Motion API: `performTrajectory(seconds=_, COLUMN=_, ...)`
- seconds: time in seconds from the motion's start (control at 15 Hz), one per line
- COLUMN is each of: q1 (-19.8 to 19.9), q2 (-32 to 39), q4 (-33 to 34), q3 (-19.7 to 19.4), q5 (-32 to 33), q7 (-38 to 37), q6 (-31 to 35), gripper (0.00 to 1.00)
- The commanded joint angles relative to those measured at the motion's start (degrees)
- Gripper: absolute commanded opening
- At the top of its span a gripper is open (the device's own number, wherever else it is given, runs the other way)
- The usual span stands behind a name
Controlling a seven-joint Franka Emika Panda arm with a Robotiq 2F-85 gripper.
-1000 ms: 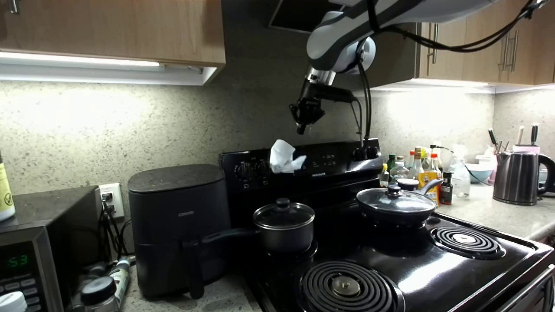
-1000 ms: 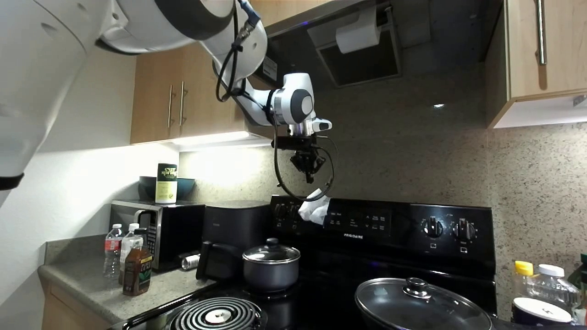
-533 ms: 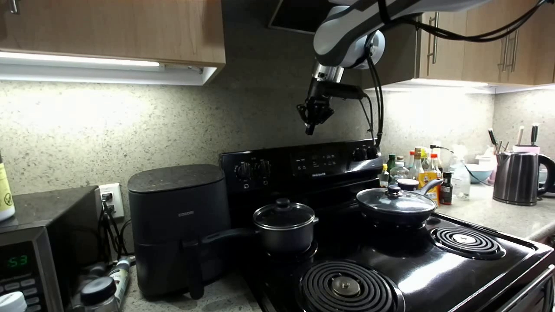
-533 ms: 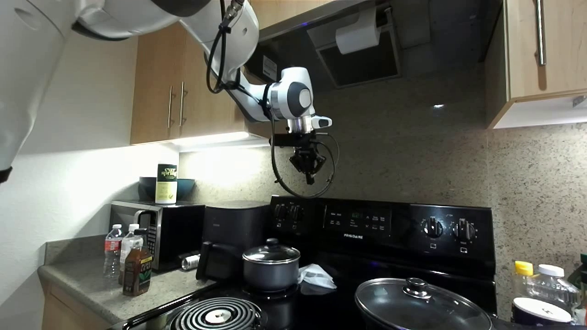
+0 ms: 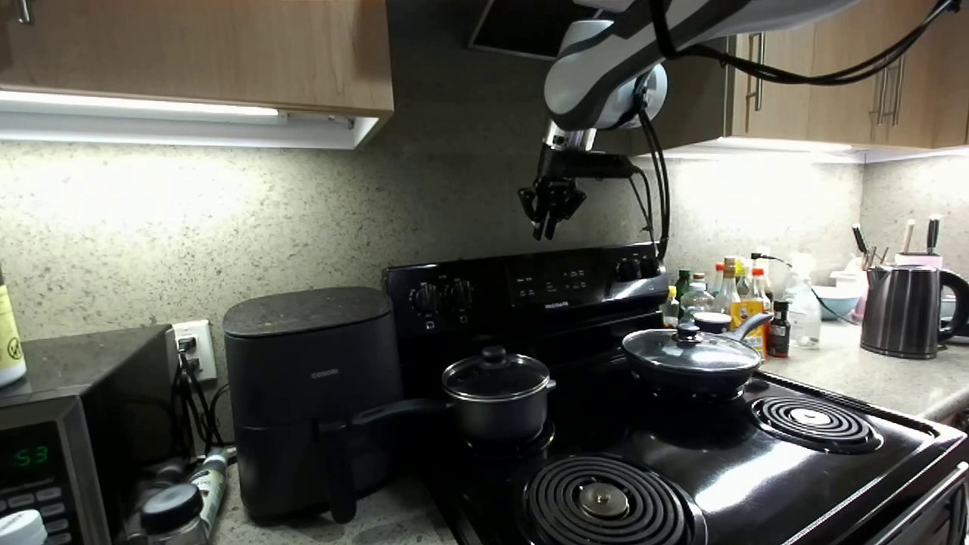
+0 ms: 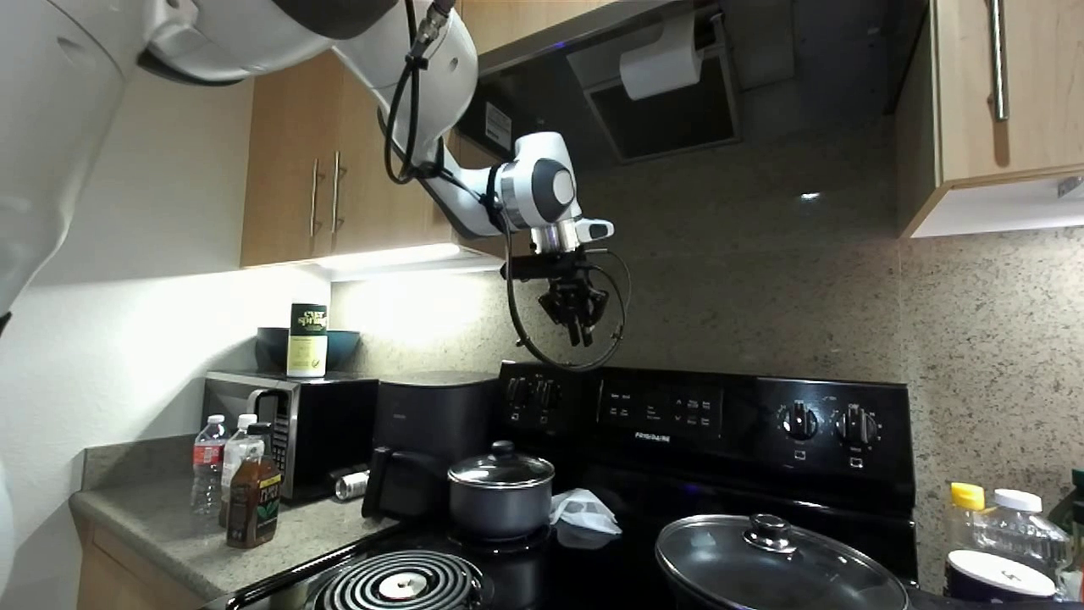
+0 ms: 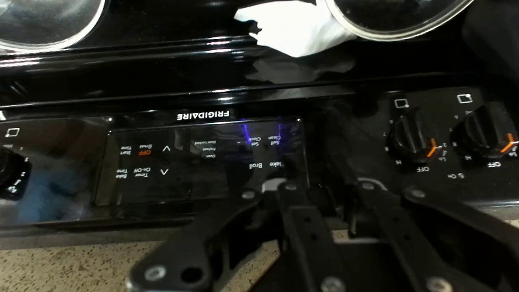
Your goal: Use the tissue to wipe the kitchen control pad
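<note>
The gripper (image 7: 324, 186) hangs pointing down above the upright back of the black electric stove (image 5: 719, 446), its jaws standing apart. Under it, in the wrist view, the kitchen control pad (image 7: 227, 162) reads upside down: FRIGIDAIRE in white capitals, then Bake, Broil, Self Clean, Set Clock, Timer On-Off, Bake Time and Start Time — plus OFF in orange. The burner knobs (image 7: 412, 134) on the same panel carry OFF, Hi and Lo.

Below the panel, on the stovetop, lies the tissue (image 6: 584, 512), crumpled and white, just beside the gray saucepan (image 6: 501, 507) with its glass lid; whether the two touch, I cannot tell. A frying pan (image 5: 693, 378), also glass-lidded, sits well apart from it.

Farther out, the air fryer (image 5: 303, 401) is marked COSORI in small gray letters. Next to it the microwave (image 5: 113, 424) shows green digits, 53, in an exterior view, and bears a canister (image 6: 306, 360) labelled "ever spring". On the counter (image 6: 152, 534) in front of it stands a bottle of brown liquid (image 6: 254, 501) — its lettering too small to read with certainty. Beyond the stove is a metal kettle (image 5: 901, 310).
</note>
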State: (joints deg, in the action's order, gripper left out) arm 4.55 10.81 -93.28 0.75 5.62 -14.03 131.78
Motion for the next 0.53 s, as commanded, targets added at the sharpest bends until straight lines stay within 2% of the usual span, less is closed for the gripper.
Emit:
performTrajectory(seconds=0.0, q1=-2.1, q2=0.3, q4=0.2, q3=-2.2, q5=1.4, q7=-1.4, q6=1.0, gripper=0.31)
performTrajectory(seconds=0.2, q1=-3.0, q2=1.0, q4=0.2, q3=-3.1, q5=3.3, q7=-3.4, q6=2.5, gripper=0.5)
performTrajectory(seconds=0.47, q1=-3.0, q2=1.0, q4=0.2, q3=-3.2, q5=3.4, q7=-3.4, q6=2.6, gripper=0.51)
